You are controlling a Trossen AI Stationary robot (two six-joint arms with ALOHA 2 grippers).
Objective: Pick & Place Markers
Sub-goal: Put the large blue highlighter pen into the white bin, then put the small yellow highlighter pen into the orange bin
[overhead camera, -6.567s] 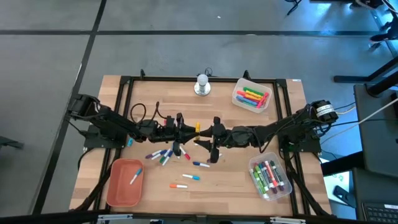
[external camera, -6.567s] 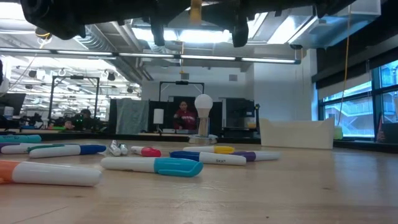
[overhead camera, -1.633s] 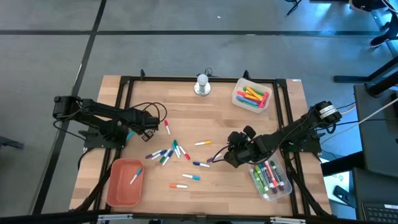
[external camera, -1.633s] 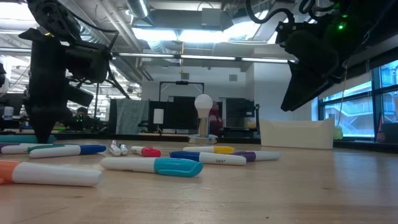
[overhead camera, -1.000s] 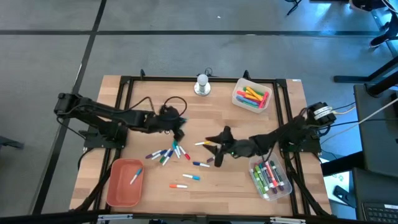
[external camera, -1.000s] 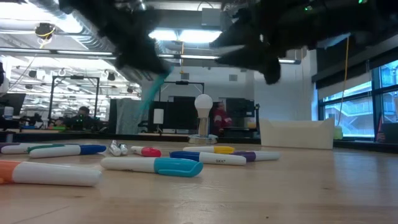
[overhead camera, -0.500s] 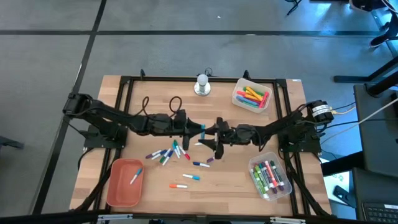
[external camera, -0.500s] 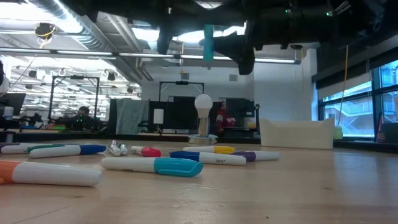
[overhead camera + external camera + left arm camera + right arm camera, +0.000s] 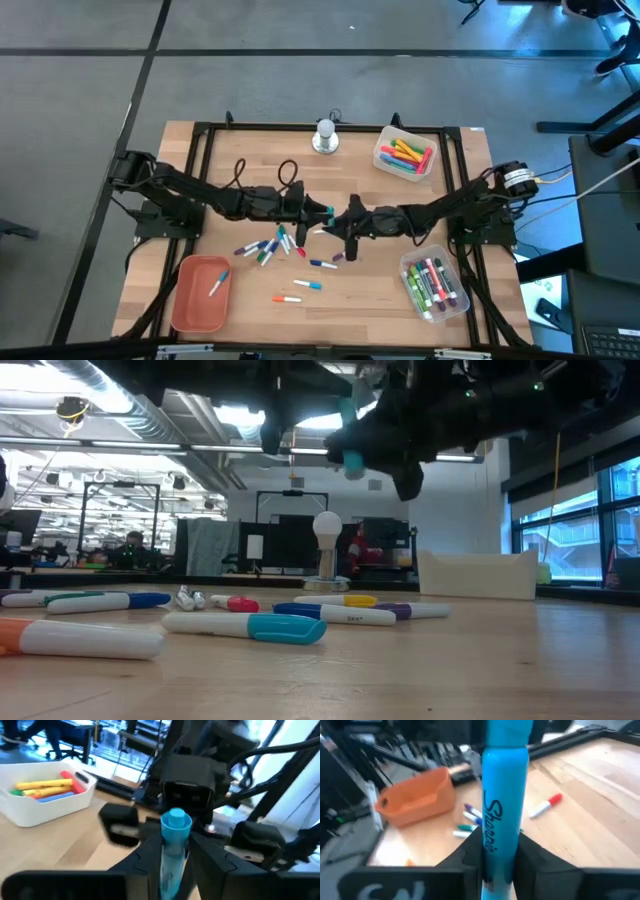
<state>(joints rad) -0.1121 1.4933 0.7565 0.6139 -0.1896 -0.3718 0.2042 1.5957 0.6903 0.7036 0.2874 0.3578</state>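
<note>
A light-blue marker [image 9: 326, 212] hangs above the middle of the table, between my two grippers, which meet there fingertip to fingertip. My left gripper [image 9: 316, 212] reaches in from the table's left and my right gripper [image 9: 343, 220] from its right. Both are shut on this marker [image 9: 348, 432], which stands nearly upright and a little tilted. Several loose markers [image 9: 268, 246] lie flat on the wood below and to the left. One white marker lies in the orange tray [image 9: 188, 290]. My left gripper pinches the blue marker's barrel [image 9: 172, 854] between its two fingers. The fingers come level from the table's left and lie across the marker. One round end [image 9: 175, 819] stands above the fingers, and the marker is clear of the table. My right gripper pinches the same marker's barrel [image 9: 496, 851] between its two fingers, just below the printed lettering. It comes level from the table's right, across the marker. The marker rises above the fingers, clear of the table.
A white bin [image 9: 384, 158] of bright markers stands at the far right. A clear bin [image 9: 462, 300] of thick markers stands near right. A silver-white knob object [image 9: 325, 136] stands at the far edge. Black frame rails [image 9: 200, 128] border the table.
My left gripper has carried the blue marker toward the table's middle and tipped from pointing down to level. My right gripper has come in from the right and shut on the marker. The marker has gone from upright to slightly tilted.
</note>
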